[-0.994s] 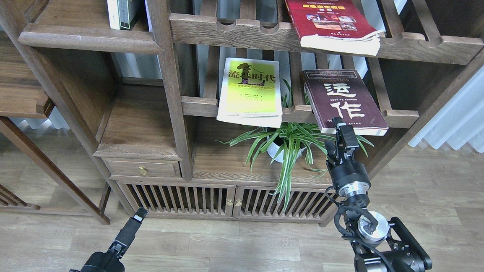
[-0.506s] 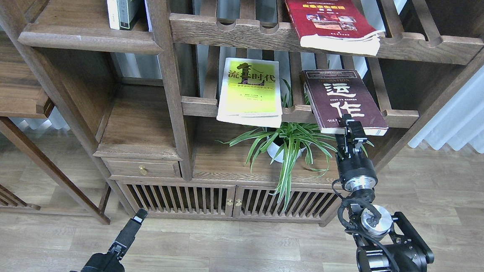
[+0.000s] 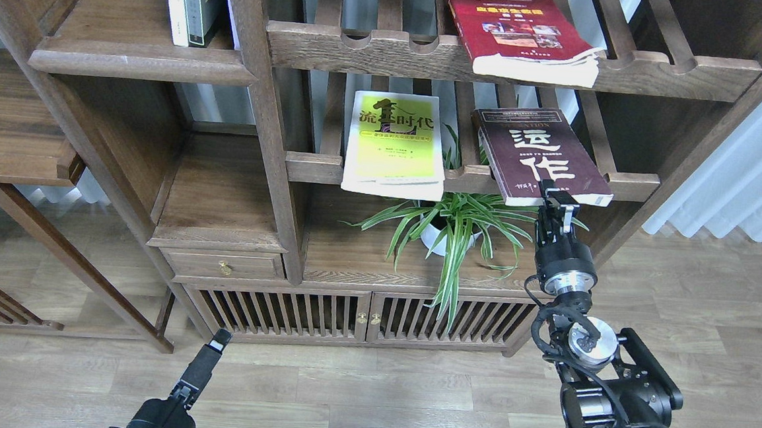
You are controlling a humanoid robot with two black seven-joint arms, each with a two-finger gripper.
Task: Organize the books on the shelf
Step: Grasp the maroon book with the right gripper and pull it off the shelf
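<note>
Three books lie flat on slatted racks. The red book (image 3: pixel 521 34) is on the upper rack. On the lower rack lie the yellow-green book (image 3: pixel 395 145) and the dark maroon book (image 3: pixel 540 157), both overhanging the front rail. My right gripper (image 3: pixel 558 197) is raised to the maroon book's front edge and its tip overlaps that edge; how its fingers stand does not show. My left gripper (image 3: pixel 217 343) hangs low over the floor, too small and dark to read. The solid shelf (image 3: pixel 142 64) is at the upper left.
White and grey-green upright books (image 3: pixel 192 0) stand on the solid shelf. A potted spider plant (image 3: pixel 449 228) sits under the lower rack, just left of my right arm. A thick post (image 3: pixel 261 114) divides the bays. A white curtain (image 3: pixel 747 177) hangs at right.
My right gripper has moved right and slightly up along the maroon book's front edge. The book's near edge has shifted a little. The left arm has not moved.
</note>
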